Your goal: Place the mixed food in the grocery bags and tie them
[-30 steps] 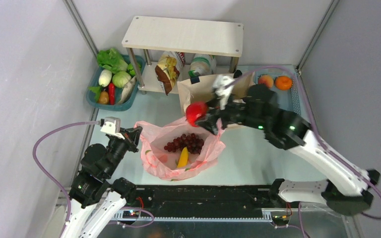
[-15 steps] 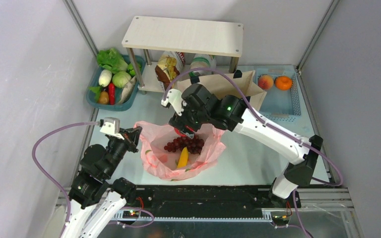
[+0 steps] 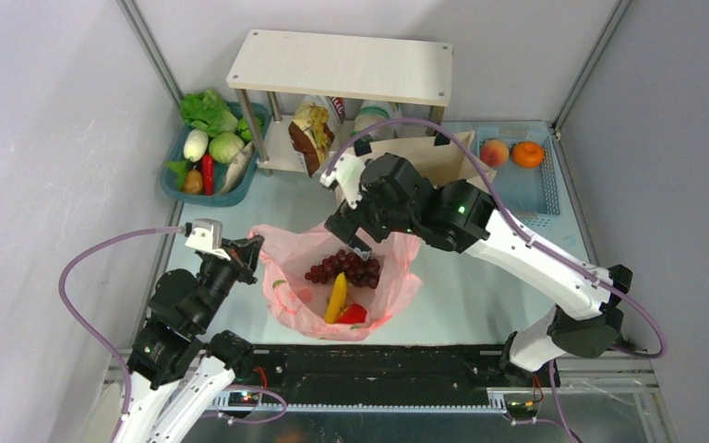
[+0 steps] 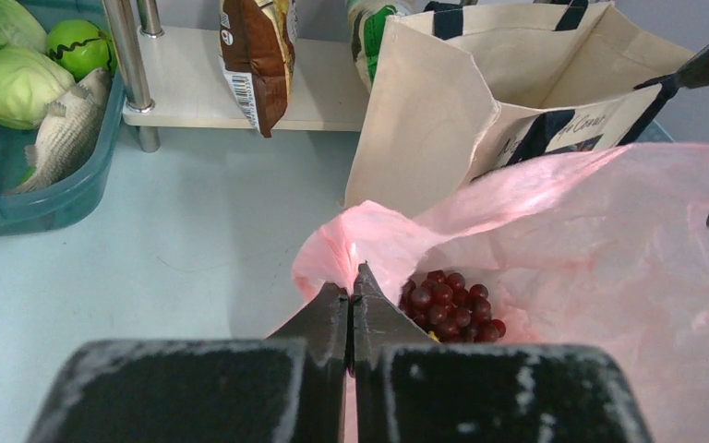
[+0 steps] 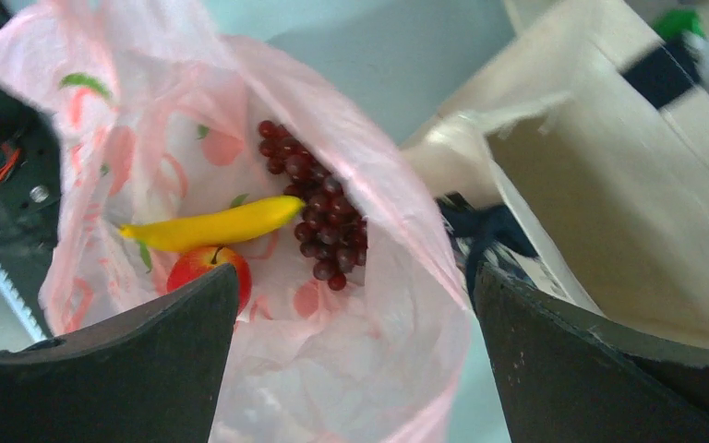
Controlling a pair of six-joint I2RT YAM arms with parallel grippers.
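Right wrist: apple [image 5: 205,272], banana [image 5: 212,224], grapes [image 5: 318,221] inside pink bag [image 5: 397,369]

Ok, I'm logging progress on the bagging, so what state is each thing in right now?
pink bag: mouth open, untied.
apple: inside the pink bag, held by nothing.
banana: inside the pink bag.
grapes: inside the pink bag.
tote: upright, mouth open.
left pincer: shut on the pink bag's rim.
right pincer: open, empty, above the pink bag.
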